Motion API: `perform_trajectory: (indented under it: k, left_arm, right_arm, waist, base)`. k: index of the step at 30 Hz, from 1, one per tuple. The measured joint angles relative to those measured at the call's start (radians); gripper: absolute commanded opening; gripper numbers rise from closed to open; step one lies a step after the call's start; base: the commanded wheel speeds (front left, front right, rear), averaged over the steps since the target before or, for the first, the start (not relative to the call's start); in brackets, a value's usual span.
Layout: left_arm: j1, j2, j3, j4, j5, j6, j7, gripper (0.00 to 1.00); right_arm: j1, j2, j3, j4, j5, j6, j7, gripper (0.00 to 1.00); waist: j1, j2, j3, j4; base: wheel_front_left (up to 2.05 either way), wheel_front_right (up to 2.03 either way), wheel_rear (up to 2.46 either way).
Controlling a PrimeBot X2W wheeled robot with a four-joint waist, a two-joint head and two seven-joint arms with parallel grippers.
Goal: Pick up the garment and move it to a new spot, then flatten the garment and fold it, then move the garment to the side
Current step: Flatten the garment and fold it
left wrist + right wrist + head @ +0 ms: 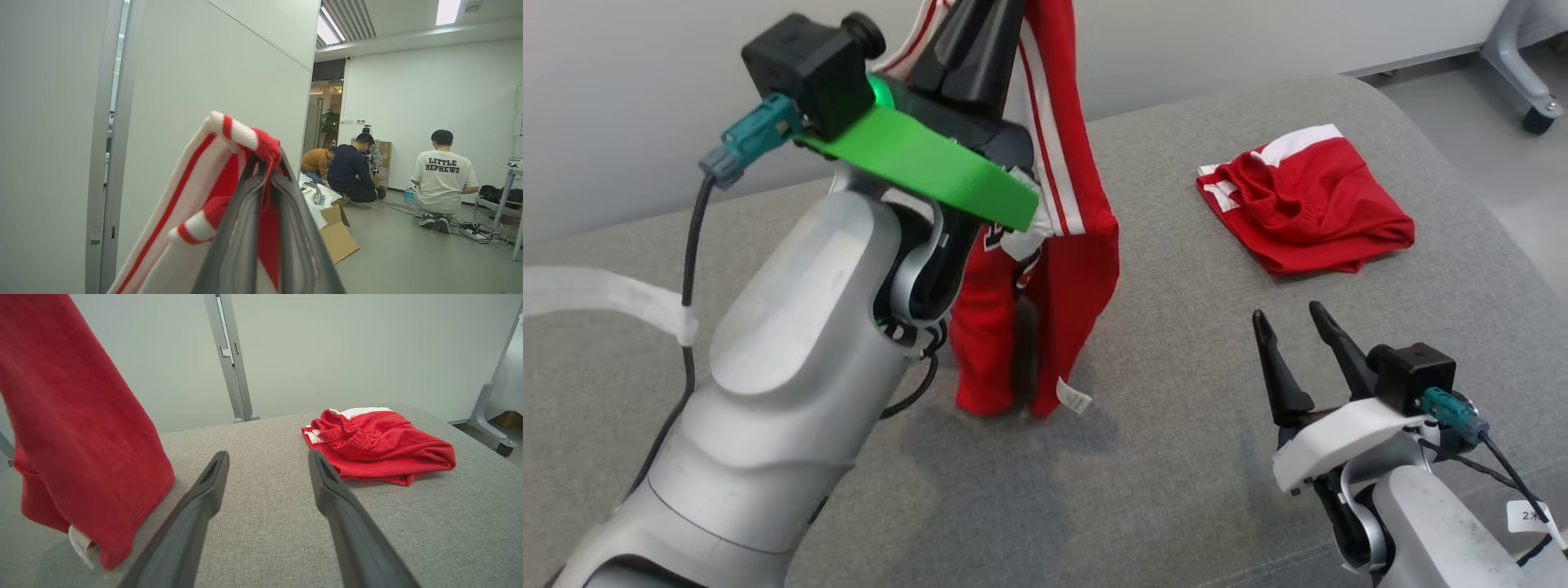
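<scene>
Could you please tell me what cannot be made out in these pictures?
- Head view: the top of the garment runs off the upper edge.
- Head view: its print is mostly hidden behind the green mount.
- Head view: the text on the tag is too small.
- Left wrist view: the left gripper hides how much cloth is pinched.
- Right wrist view: the inside of the shorts is hidden by their own folds.
</scene>
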Motion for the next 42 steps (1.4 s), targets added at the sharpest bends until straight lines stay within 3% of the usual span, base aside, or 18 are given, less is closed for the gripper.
perform_trajectory:
  k: [4,9,15,18,25,31,35,37,38,39,40,42]
  left_arm:
    - [-0.055,-0.002,-0.008,-0.042,-0.004,0.011,0.000,0.00]
    - [-0.127,-0.008,0.019,-0.023,-0.010,0.069,0.000,0.00]
    - [-0.121,-0.012,0.068,0.117,0.001,0.088,-0.002,0.00]
    - [-0.054,0.012,0.087,0.208,0.005,0.088,-0.001,0.00]
    - [0.159,0.114,0.163,0.401,0.014,0.096,0.000,0.00]
    - [0.177,0.120,0.243,0.473,0.014,0.096,0.000,0.00]
    - [0.176,0.123,0.286,0.512,0.014,0.096,0.000,0.00]
    - [0.176,0.130,0.298,0.529,0.013,0.096,0.000,0.21]
    - [0.176,0.133,0.297,0.532,0.005,0.096,0.000,0.43]
    - [0.176,0.132,0.298,0.532,-0.006,0.096,0.000,0.81]
    - [0.176,0.130,0.298,0.528,-0.020,0.096,0.000,1.00]
    - [0.175,0.112,0.308,0.516,-0.045,0.096,0.000,1.00]
  right_arm:
    - [-0.002,0.019,0.016,0.004,0.000,0.007,0.001,1.00]
    - [-0.018,0.031,0.036,0.008,-0.001,0.016,0.001,1.00]
    - [-0.022,0.036,0.012,0.007,0.001,0.015,0.001,1.00]
    - [-0.022,0.030,-0.009,0.007,0.002,0.013,0.001,1.00]
    - [-0.026,0.018,-0.027,0.008,0.003,0.013,0.000,1.00]
    - [-0.042,0.012,-0.017,0.013,0.000,0.017,0.000,1.00]
    - [-0.042,0.015,0.017,0.030,-0.002,0.037,0.000,1.00]
    - [-0.043,0.022,0.039,0.038,-0.004,0.052,0.000,1.00]
    - [-0.043,0.026,0.047,0.040,-0.007,0.054,0.000,1.00]
    - [-0.043,0.028,0.051,0.042,-0.008,0.056,0.000,1.00]
    - [-0.043,0.028,0.056,0.044,-0.008,0.060,0.000,1.00]
    - [-0.043,0.029,0.067,0.048,-0.009,0.068,0.000,1.00]
  waist:
    - [0.0000,0.0000,0.007,-0.022]
    - [0.0000,0.0000,0.033,-0.070]
    - [0.0000,0.0000,0.087,-0.094]
    - [0.0000,0.0000,0.116,-0.092]
    - [0.0000,0.0000,0.151,-0.039]
    - [0.0000,0.0000,0.168,0.026]
    - [0.0000,0.0000,0.174,0.065]
    - [0.0000,-0.0001,0.177,0.078]
    - [0.0000,0.0000,0.178,0.082]
    - [0.0001,0.0000,0.180,0.084]
    - [0.0001,-0.0001,0.182,0.085]
    - [0.0000,0.0000,0.187,0.083]
  base:
    - [0.00,0.00,0.00]
    - [0.00,0.00,0.00]
    - [0.00,0.00,0.00]
    - [0.00,0.00,0.00]
    - [0.00,0.00,0.00]
    - [0.00,0.00,0.00]
    - [0.00,0.00,0.00]
    - [0.00,0.00,0.00]
    - [0.00,0.00,0.00]
    - [0.00,0.00,0.00]
    - [0.00,0.00,0.00]
    - [0.00,0.00,0.00]
